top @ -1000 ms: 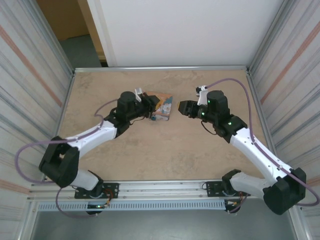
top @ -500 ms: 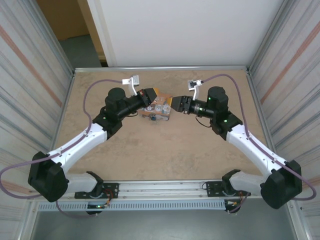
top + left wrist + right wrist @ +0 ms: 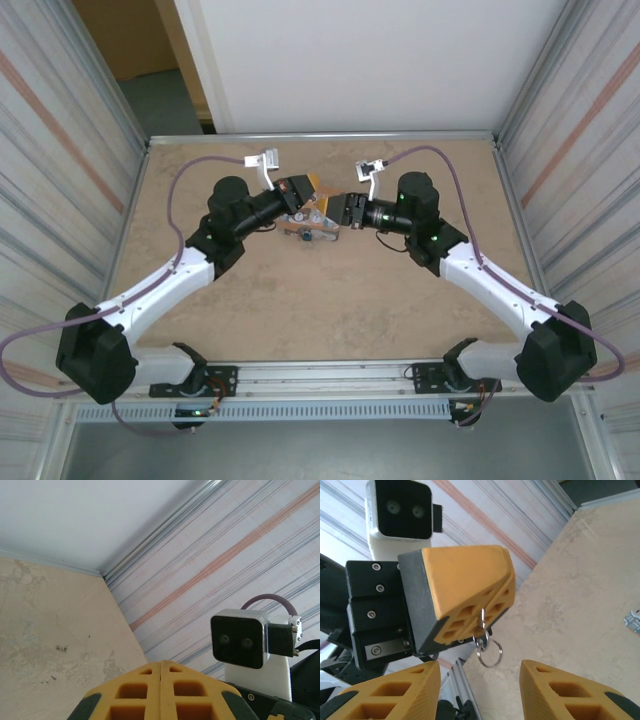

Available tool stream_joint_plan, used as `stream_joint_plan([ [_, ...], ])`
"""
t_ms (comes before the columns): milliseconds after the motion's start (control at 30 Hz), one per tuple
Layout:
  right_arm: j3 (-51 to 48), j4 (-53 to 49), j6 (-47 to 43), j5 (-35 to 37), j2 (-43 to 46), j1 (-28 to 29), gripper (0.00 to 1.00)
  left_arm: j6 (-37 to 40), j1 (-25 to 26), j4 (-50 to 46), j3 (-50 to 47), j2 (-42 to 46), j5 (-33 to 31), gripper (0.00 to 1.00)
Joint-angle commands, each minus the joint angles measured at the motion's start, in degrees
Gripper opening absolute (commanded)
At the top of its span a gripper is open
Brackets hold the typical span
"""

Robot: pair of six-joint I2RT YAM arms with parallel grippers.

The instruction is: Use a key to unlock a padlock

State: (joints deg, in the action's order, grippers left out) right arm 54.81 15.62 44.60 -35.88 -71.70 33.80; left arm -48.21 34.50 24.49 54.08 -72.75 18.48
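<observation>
Standing over the table, I am watching the two arms meeting nose to nose above the orange-and-teal box [image 3: 318, 228] in the middle of the tabletop [image 3: 300, 310]. The left gripper [image 3: 302, 203] is keeping its yellow fingers [image 3: 465, 587] pressed together, pinching a thin metal piece that is looking like the key [image 3: 482, 615], with a small ring [image 3: 489, 654] dangling below the tips. The right gripper [image 3: 338, 208] is facing it with its jaws standing apart and gripping nothing, the ring hanging just ahead of the gap between them. The padlock [image 3: 308, 237] is appearing as a tiny dark speck lying at the near edge of the box, below both grippers and touched by neither; it is too small for me to tell how it is lying.
</observation>
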Motion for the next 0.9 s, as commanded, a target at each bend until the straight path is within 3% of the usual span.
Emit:
stream_joint_plan([
  [0, 2.48, 2.28, 0.92, -0.04, -0.99, 0.65, 0.43, 0.61, 0.3, 2.84, -0.36, 0.86, 1.2, 0.0],
  [867, 4.91, 4.33, 2.86, 1.6, -4.89, 1.4, 0.23, -1.45, 0.39, 5.07, -0.93, -0.55, 2.12, 0.0],
])
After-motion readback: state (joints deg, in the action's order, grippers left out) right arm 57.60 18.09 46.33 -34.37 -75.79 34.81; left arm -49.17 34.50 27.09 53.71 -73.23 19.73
